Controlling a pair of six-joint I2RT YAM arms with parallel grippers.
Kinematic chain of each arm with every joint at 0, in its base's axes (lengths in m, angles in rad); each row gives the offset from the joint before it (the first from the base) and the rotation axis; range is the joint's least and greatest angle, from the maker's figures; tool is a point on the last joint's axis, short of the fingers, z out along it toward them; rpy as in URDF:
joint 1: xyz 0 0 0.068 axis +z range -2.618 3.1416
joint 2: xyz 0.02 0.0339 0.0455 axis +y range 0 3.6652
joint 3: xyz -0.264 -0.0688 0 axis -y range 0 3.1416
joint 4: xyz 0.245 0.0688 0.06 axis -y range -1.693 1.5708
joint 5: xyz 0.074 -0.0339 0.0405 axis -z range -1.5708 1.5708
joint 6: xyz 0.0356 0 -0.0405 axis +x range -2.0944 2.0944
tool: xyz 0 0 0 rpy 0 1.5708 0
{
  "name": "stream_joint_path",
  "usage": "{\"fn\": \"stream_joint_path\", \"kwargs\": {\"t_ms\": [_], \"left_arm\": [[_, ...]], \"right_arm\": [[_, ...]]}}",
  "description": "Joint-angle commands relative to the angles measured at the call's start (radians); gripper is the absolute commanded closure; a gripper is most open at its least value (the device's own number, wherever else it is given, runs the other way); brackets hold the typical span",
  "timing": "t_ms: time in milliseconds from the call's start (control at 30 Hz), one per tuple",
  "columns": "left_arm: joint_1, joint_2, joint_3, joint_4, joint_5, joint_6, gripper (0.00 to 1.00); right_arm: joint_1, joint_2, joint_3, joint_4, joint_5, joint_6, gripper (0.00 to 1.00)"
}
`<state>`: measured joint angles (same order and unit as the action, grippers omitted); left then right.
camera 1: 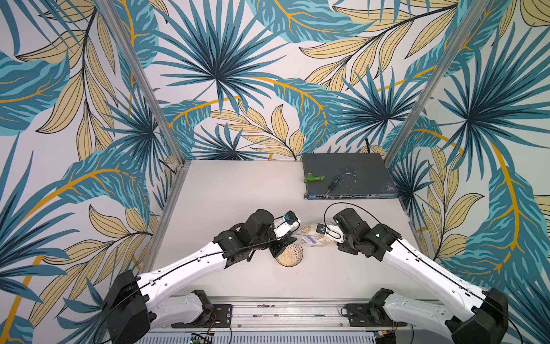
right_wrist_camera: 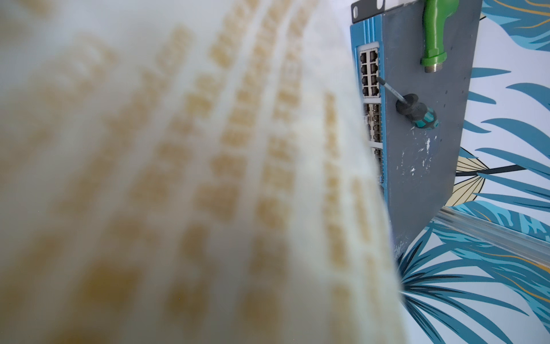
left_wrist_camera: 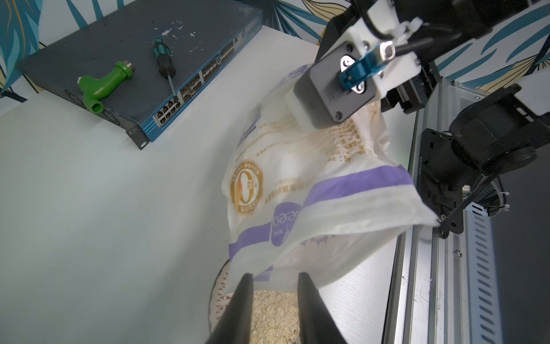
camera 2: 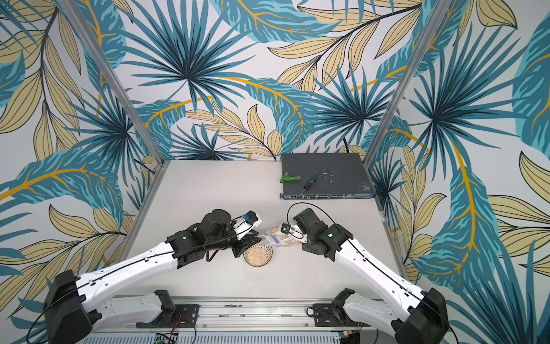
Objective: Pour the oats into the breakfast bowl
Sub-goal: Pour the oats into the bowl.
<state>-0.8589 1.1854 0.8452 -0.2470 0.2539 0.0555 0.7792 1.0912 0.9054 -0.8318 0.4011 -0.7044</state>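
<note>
Leaf-print walls (camera 1: 223,74) are surrounding a white worktop (camera 1: 238,193). The right hand (camera 1: 329,239) is clamping the oats bag (left_wrist_camera: 297,193) aloft, tilted over the bowl (camera 1: 289,255). The left hand (left_wrist_camera: 275,280), fingers somewhat apart, is straddling its lower edge; grip unclear.

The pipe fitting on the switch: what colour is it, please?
Pipe fitting: green, clearest in the left wrist view.

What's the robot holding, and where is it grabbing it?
The right claw holds the oatmeal bag by its raised end, above the breakfast bowl. The left claw has its tips at the bag's lower end; whether they pinch it cannot be told.
</note>
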Motion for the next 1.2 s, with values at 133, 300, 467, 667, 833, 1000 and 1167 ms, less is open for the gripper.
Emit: {"fn": "stream_joint_path", "kwargs": {"t_ms": [133,300,467,667,833,1000,1167], "left_arm": [[-0.015,0.014,-0.018,0.055,-0.009,0.032,0.71],[-0.020,0.042,-0.009,0.065,-0.001,0.032,0.71],[-0.030,0.048,-0.024,0.072,-0.007,0.034,0.71],[-0.032,0.032,-0.053,0.088,-0.045,0.006,0.79],[-0.046,0.009,-0.088,0.141,-0.077,-0.022,0.97],[-0.067,0.007,-0.109,0.164,-0.087,-0.046,1.00],[-0.083,-0.025,-0.158,0.187,-0.145,-0.059,1.00]], "right_arm": [[0.036,0.002,0.067,0.065,0.029,0.003,1.00],[0.047,0.017,0.086,0.042,0.038,0.002,1.00],[0.060,0.032,0.113,0.020,0.045,0.010,1.00],[0.084,0.063,0.122,-0.036,0.112,-0.005,1.00],[0.095,0.094,0.121,-0.108,0.141,-0.006,1.00],[0.100,0.090,0.127,-0.119,0.131,0.011,1.00],[0.100,0.103,0.128,-0.153,0.173,0.015,1.00]]}}
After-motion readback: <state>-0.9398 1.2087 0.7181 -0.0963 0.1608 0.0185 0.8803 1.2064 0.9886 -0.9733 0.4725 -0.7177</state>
